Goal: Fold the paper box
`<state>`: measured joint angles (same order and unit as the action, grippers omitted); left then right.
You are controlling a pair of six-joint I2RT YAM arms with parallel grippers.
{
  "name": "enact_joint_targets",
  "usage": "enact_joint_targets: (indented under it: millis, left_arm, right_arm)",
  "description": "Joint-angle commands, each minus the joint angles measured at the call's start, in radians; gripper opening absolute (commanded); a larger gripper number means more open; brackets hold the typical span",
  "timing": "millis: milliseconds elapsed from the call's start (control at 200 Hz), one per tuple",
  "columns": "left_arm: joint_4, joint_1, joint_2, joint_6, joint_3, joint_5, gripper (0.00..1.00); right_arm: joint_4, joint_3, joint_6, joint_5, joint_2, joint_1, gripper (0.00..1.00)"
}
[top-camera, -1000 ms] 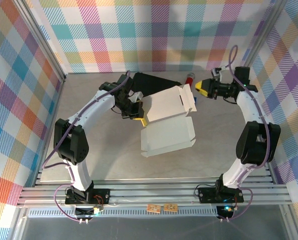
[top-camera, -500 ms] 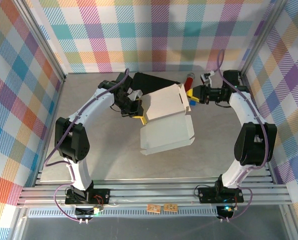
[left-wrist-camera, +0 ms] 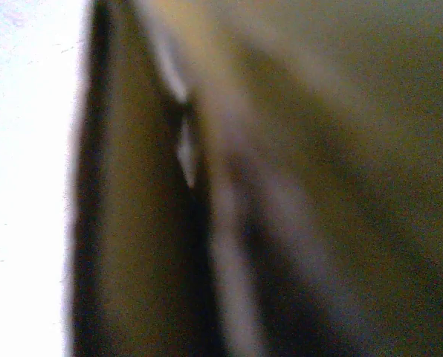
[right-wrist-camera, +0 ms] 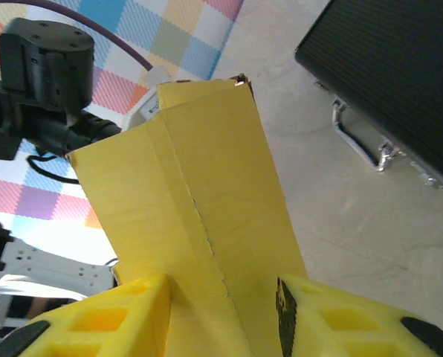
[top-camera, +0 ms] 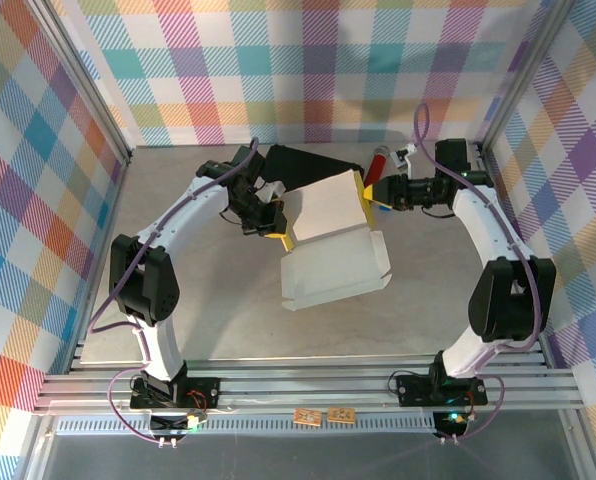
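The paper box (top-camera: 333,265) is pinched at 9 o'clock by the left gripper (top-camera: 271,228) — at 2 o'clock its flap is straddled by the spread right gripper (right-wrist-camera: 221,282).

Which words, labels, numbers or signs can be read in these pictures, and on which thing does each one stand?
No text can be read anywhere.
Bright yellow thin cardboard paper box: no print shows.
Black rectangular hard case: no label shows.
Two small brown tags on the silver metal frame: too small to read.
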<state>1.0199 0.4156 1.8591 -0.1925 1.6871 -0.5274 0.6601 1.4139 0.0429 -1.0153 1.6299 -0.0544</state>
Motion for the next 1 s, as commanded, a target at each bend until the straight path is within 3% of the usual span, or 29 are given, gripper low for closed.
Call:
enact_joint_targets:
  millis: [0, 330, 840, 995]
  left_arm:
    - [0.01, -0.011, -0.006, 0.01, 0.039, -0.04, 0.0]
    - [0.011, -0.011, -0.014, 0.014, 0.038, -0.042, 0.0]
    - [0.011, -0.011, -0.021, 0.016, 0.037, -0.037, 0.0]
    - [0.011, -0.011, -0.018, 0.015, 0.039, -0.036, 0.0]
  right_arm:
    - [0.03, 0.027, -0.056, 0.092, -0.031, -0.02, 0.44]
    - [0.081, 0.071, -0.11, 0.245, -0.012, -0.092, 0.49]
    - [0.11, 0.132, -0.112, 0.662, 0.025, -0.249, 0.36]
    - [0.109, 0.148, -0.098, 0.789, 0.037, -0.297, 0.27]
